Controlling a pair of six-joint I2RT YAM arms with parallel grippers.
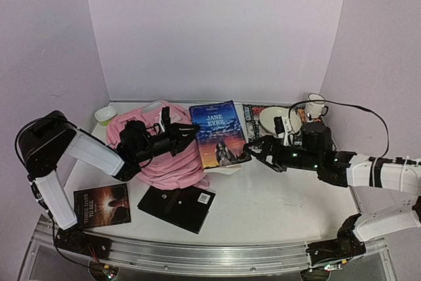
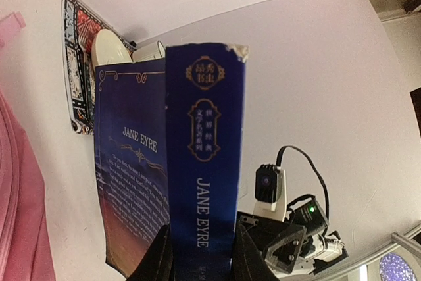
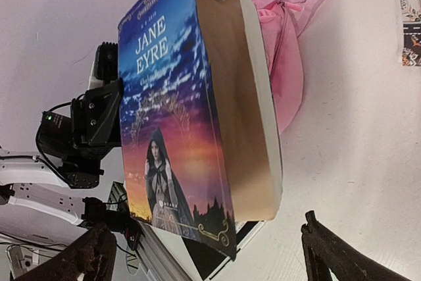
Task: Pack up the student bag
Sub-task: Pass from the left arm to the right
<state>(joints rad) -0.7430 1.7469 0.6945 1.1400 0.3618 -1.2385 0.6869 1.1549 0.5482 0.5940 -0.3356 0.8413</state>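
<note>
bag: the student bag (image 1: pixel 172 164) lies slumped on the table left of centre, partly under the left arm. whether its mouth is unzipped cannot be told from these views.
book: the jane eyre book (image 1: pixel 217 133) is held up just right of the bag, against its pink fabric. in the right wrist view the front cover stands off the pages.
left gripper: the left gripper (image 1: pixel 187 129) is clamped across the book's spine, one finger (image 2: pixel 158 261) on each side.
right gripper: the right gripper (image 1: pixel 255 152) has its fingers spread wide at the book's near right corner and grips nothing.
step: likely raising the book to feed it into the bag.
how to do it well: a spine pinch alone would let the pages sag and the cover flap. the right gripper should close on the free edge, cover and pages together, before any further lift. then carry the book left, level, spine leading.
bag mouth: soft fabric will fold shut, so one hand may have to hold it apart.
watch for: the book twisting in the left pinch.
clutter: the black book (image 1: pixel 177 207) lies near, well apart from the path.
</note>
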